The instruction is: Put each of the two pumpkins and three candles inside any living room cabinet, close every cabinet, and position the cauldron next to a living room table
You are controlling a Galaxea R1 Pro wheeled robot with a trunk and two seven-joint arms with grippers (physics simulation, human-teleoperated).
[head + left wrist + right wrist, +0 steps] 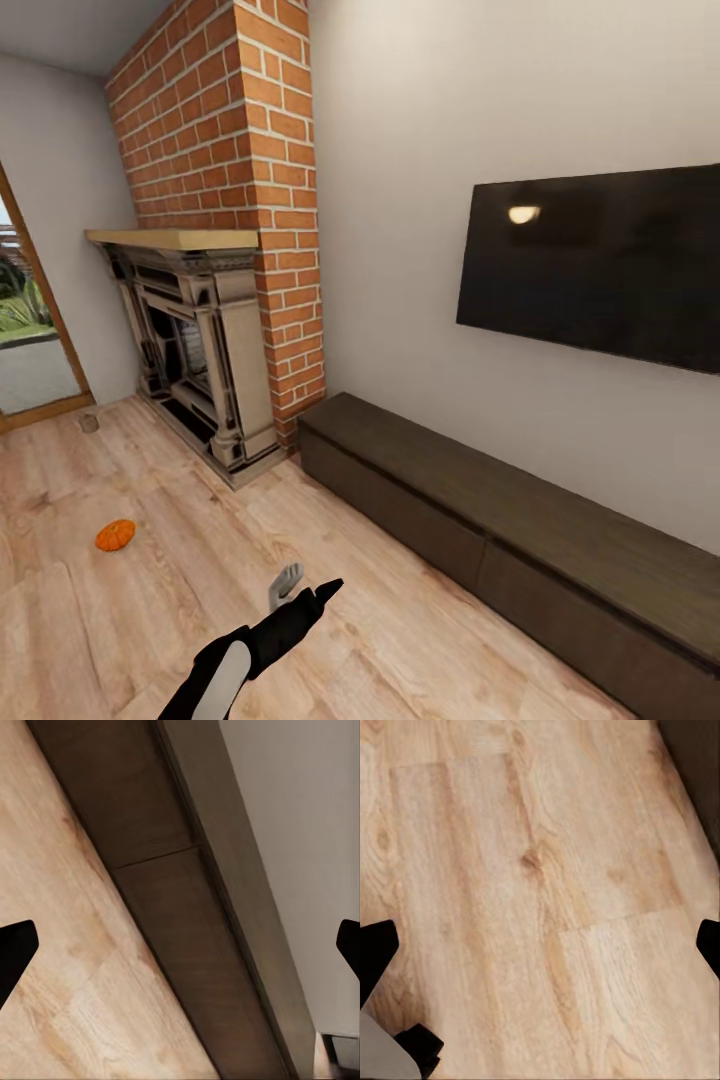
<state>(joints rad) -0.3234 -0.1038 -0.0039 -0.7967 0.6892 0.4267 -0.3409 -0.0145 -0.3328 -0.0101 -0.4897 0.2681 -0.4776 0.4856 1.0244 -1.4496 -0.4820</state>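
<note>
One pumpkin (115, 535) lies on the wood floor (400, 640) left of the left gripper (300, 590), well apart from the closed cabinet (500, 540) under the television (600, 265), and both grippers' jaws stand spread wide, holding nothing.

- I take the brick fireplace (215, 330) as my landmark, with its pale mantel shelf (172, 238) across the front.
- To its right I see a dark television (600, 265) on the wall.
- To its left, a glass door (25, 330).
- Below it, wood floor (400, 640).
</note>
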